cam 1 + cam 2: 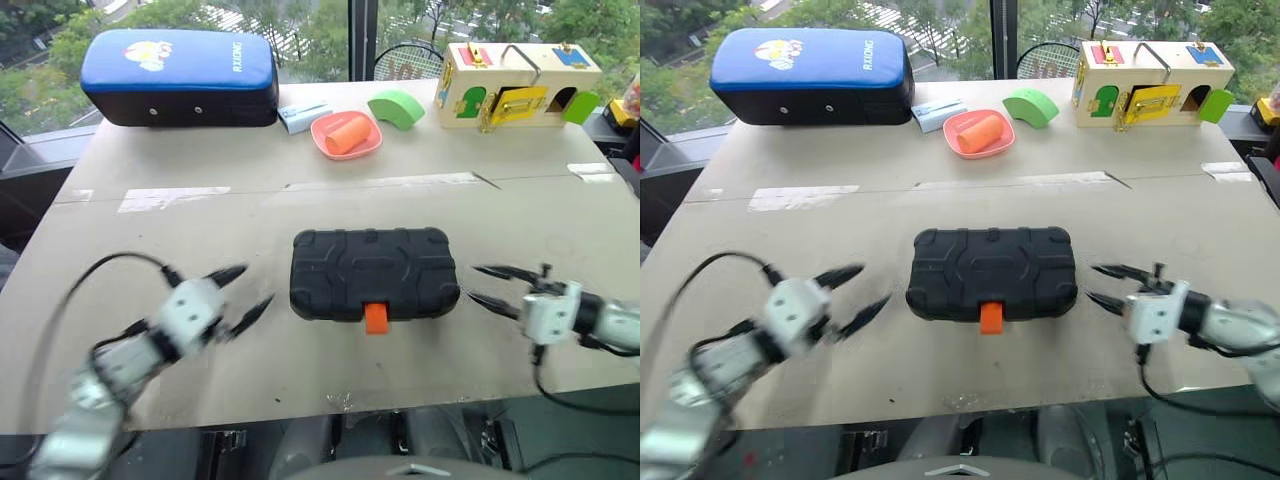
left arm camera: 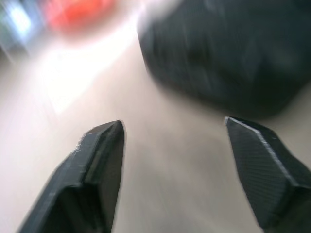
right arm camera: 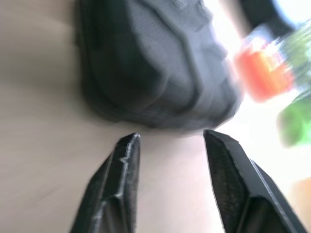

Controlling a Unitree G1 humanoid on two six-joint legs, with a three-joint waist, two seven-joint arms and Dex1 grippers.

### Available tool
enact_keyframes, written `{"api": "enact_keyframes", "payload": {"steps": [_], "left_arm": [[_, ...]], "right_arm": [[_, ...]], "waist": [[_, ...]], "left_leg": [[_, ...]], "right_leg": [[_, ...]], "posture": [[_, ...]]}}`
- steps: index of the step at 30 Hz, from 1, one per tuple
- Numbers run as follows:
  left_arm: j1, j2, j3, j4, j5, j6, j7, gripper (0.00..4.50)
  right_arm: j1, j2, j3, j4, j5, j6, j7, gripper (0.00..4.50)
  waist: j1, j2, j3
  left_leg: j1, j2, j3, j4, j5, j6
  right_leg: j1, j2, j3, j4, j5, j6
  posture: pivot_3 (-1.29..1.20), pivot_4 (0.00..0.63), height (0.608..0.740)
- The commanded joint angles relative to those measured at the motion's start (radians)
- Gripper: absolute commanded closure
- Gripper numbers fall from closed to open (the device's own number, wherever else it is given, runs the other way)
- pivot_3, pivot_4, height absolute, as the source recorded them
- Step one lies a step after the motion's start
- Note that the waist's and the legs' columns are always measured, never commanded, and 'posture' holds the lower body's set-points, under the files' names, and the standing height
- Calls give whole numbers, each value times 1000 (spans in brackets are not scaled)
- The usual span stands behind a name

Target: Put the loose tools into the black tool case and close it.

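Black tool case (image 1: pixel 374 273) shut on worktop (image 1: pixel 300 205); left claw (image 1: pixel 243 292) and right claw (image 1: pixel 483 285) both parted, empty. Risk: latch not seated, lid reopens.

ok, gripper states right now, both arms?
Left gripper: open, empty, beside the closed case.
Right gripper: open, empty, at the case's other side.

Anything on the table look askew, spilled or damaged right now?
Nothing stands out. The black tool case lies shut and square on the table, orange latch toward the robot. The left tool and right tool sit open on either side of it, holding nothing.
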Motion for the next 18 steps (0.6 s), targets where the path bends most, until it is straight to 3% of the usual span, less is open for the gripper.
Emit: {"api": "enact_keyframes", "payload": {"steps": [1,3,4,8,12,18], "left_arm": [[-52,41,96,2,-190,217,-12,1136],[-131,46,69,57,-166,233,-10,1136],[-221,41,19,116,-135,228,-16,1630],[-551,2,-183,328,21,185,-30,3131],[-810,-94,-345,558,146,123,-79,4441],[-1124,-280,-508,960,335,-73,-143,4441]], "right_arm": [[88,-48,-52,-136,212,182,155,2736],[93,-40,-53,-164,233,243,182,2736],[84,-30,-32,-177,229,281,187,2736],[17,27,45,-205,164,368,183,4333],[-81,109,127,-188,60,421,155,4500],[-192,219,194,-112,-60,422,150,4500]], "waist": [[20,3,4],[34,8,7],[41,10,7],[55,6,5],[51,4,4],[40,2,3]], "left_leg": [[6,0,-1,1,0,0],[13,0,-6,2,-1,1],[16,0,-7,3,-1,1],[18,-1,-8,5,0,1],[11,-2,-8,4,2,-5],[-7,-4,-9,6,3,-7]], "right_leg": [[8,0,-2,-1,0,0],[19,1,-7,-5,-1,-1],[24,1,-8,-8,-1,-4],[26,2,-10,-9,2,-2],[20,1,-10,-10,3,1],[1,1,-14,-7,4,2]], "posture": [[0,150,735],[0,150,735],[0,150,735],[0,150,735],[0,150,735],[0,150,735]]}}
